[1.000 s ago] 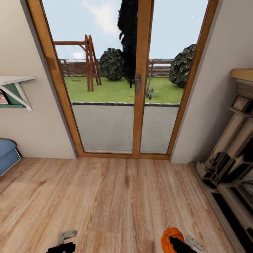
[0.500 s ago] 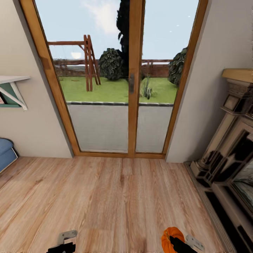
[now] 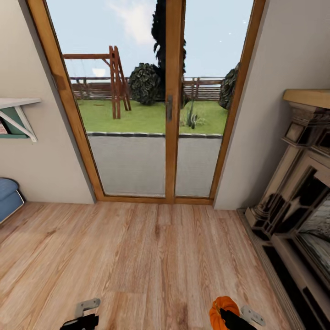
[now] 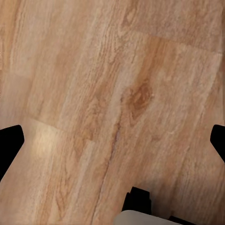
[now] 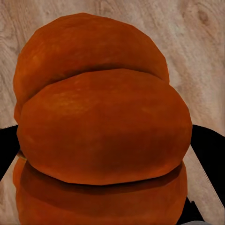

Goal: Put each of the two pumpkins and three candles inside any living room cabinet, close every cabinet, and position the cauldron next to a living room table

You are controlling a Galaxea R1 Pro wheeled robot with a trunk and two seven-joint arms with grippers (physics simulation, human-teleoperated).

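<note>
An orange ribbed pumpkin [image 3: 218, 309] sits at the bottom edge of the head view, held over the wooden floor by my right gripper [image 3: 229, 318], which is shut on it. In the right wrist view the pumpkin [image 5: 103, 126] bulges between the two dark fingers [image 5: 208, 150]. My left gripper [image 3: 80, 323] is low at the left of the head view. In the left wrist view it [image 4: 115, 140] stands open, its fingertips [image 4: 10, 140] far apart over bare floorboards with nothing between them.
A glass double door in a wooden frame [image 3: 169, 105] stands straight ahead, with a garden behind it. A carved fireplace [image 3: 298, 192] runs along the right wall. A blue seat [image 3: 7, 197] and a wall shelf [image 3: 16, 114] are at the left. Wooden floor [image 3: 151, 256] lies between.
The door and fireplace have slid left against the garden, so the camera has shifted sideways to the right and more of the fireplace shows. Both grippers keep their places, and the pumpkin stays held.
</note>
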